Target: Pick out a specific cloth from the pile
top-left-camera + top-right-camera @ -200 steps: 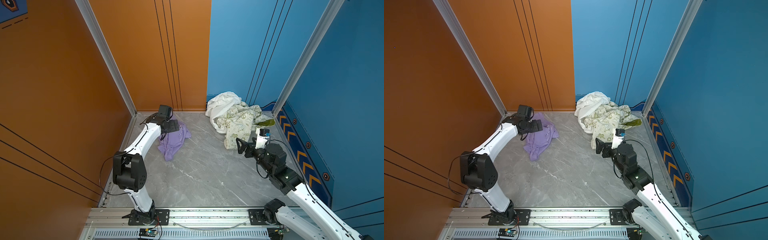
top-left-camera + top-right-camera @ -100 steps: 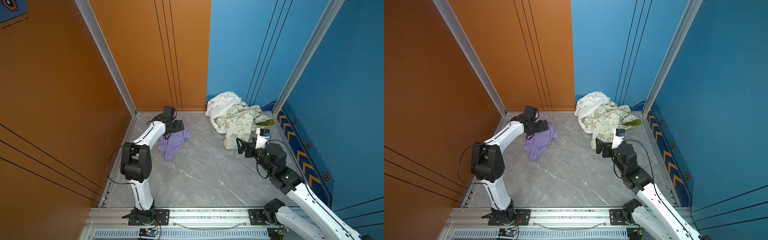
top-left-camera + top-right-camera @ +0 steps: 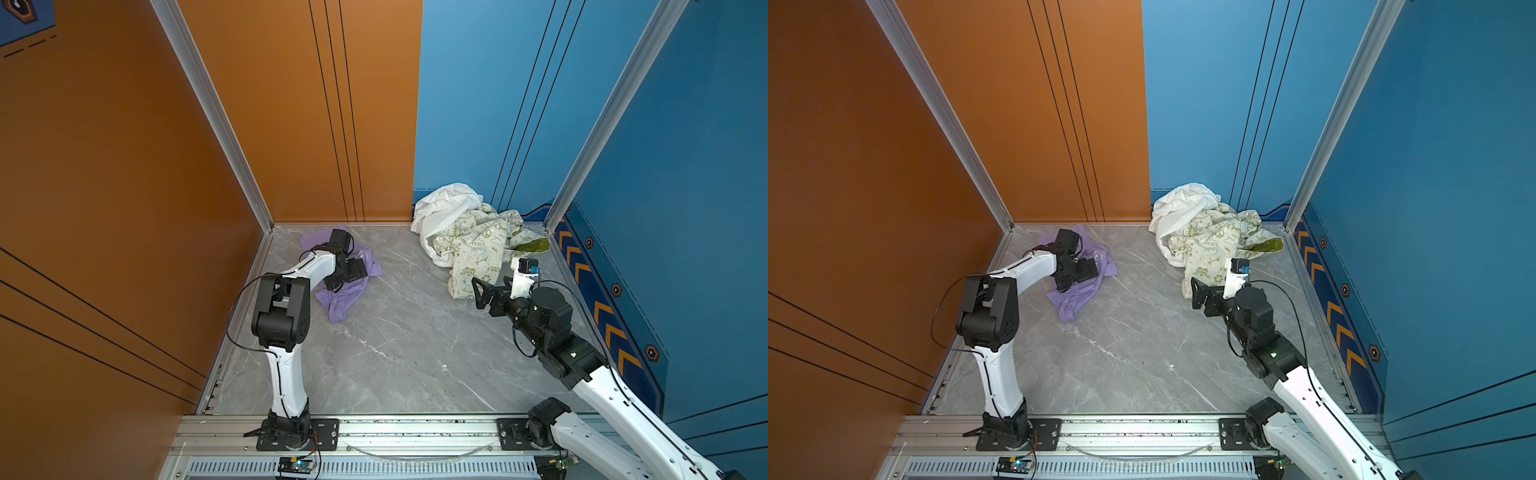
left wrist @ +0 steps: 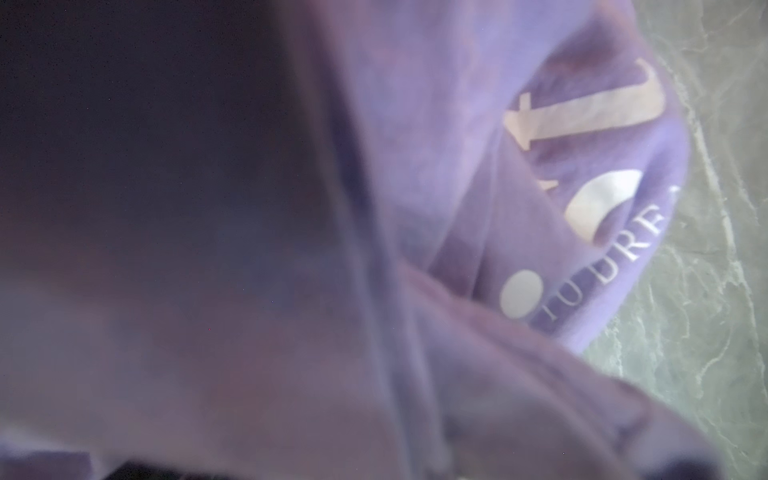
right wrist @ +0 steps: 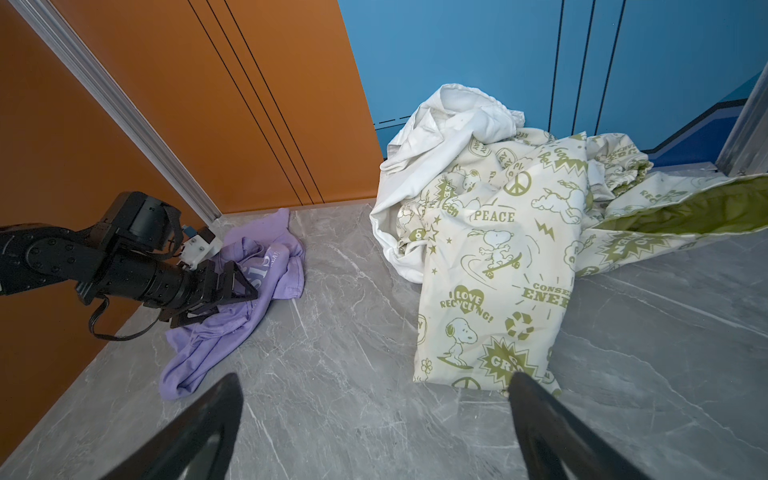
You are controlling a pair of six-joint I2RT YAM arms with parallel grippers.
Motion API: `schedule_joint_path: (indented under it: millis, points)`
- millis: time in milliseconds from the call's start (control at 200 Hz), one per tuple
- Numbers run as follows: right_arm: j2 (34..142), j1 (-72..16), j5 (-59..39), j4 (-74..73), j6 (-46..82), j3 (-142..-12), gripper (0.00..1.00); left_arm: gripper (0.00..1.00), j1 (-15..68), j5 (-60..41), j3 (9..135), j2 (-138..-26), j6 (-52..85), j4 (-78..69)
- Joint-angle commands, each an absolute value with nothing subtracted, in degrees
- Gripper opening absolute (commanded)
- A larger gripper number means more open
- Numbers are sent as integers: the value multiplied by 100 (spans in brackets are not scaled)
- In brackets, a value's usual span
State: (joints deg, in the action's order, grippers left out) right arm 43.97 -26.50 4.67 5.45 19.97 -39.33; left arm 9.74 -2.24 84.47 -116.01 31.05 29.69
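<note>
The cloth (image 3: pixel 345 297) (image 3: pixel 1075 299), lilac with white lettering, lies crumpled on the grey floor near the orange wall, apart from the pile. My left gripper (image 3: pixel 351 272) (image 3: pixel 1086 270) hovers low over its middle. In the right wrist view the left gripper (image 5: pixel 224 291) has its fingers spread, open, on top of the cloth (image 5: pixel 216 349). The left wrist view is filled by blurred lilac fabric (image 4: pixel 457 124); its own jaws do not show there. The pile (image 3: pixel 469 241) (image 3: pixel 1204 241) (image 5: pixel 490 249) sits at the back by the blue wall. My right gripper (image 3: pixel 478 291) (image 3: pixel 1198 293) (image 5: pixel 374 378) stands open and empty just in front of it.
The pile holds a plain white garment (image 3: pixel 440 203) and a cream cloth with green print (image 5: pixel 498 311). Orange wall panels (image 3: pixel 124 208) close the left and back, blue panels (image 3: pixel 685 208) the right. Bare marble floor (image 3: pixel 415 353) lies between the arms. A metal rail (image 3: pixel 415 432) runs along the front.
The left arm has swung its elbow inward and upward. Its gripper slid from the cloth's back edge toward the cloth's middle. The right arm and the pile have not moved.
</note>
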Motion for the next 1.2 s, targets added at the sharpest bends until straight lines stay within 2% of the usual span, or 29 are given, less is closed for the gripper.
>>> schedule_joint_path:
  millis: [0,135,235,485,641,776,936,1196]
  points:
    - [4306,-2608,378,645,2057,-3855,100,98,945,-195,8385,-11264,3164,2982]
    - [4241,-2569,464,672,2022,-3826,100,98,1100,390,8324,-10452,2716,2879]
    - [4186,-2513,547,668,1965,-3783,100,98,1267,885,7837,-9598,2393,2397]
    - [4177,-2189,1177,658,1622,-3534,100,98,1455,1810,5316,-7365,1553,-110]
    - [4384,-1744,1514,566,1431,-3314,100,98,1418,2278,3974,-6514,1025,-1388]
    - [4724,-1233,1673,17,1304,-2944,100,98,1383,2482,3168,-6319,459,-2265]
    - [5322,-715,1543,-1206,1075,-2351,100,98,1351,2681,2665,-6676,74,-3013]
    - [6807,-487,1456,-3189,496,-1953,100,98,1322,3326,2250,-7458,-448,-4254]
